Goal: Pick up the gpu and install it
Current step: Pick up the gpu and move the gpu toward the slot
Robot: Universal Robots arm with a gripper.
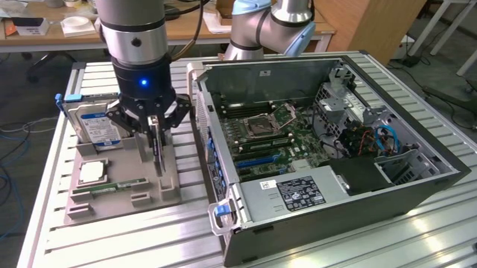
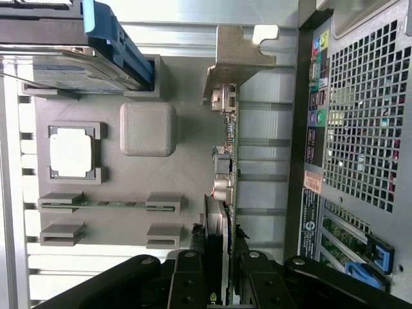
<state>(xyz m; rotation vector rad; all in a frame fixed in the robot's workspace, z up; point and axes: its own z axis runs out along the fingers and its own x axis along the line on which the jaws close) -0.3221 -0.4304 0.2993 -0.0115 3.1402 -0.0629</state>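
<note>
my tool [image 1: 154,133] is clamped on the gpu [image 1: 158,159], held on edge at the grey holder [image 1: 111,192] beside the open case [image 1: 417,184].

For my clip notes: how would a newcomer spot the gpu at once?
To the exterior view's left of the open computer case sits a grey tray. The gpu stands on edge along its case side, held in the gripper. Unlike the blue-labelled hard drive and the flat RAM stick, it is a thin dark board with a silver bracket.
</note>
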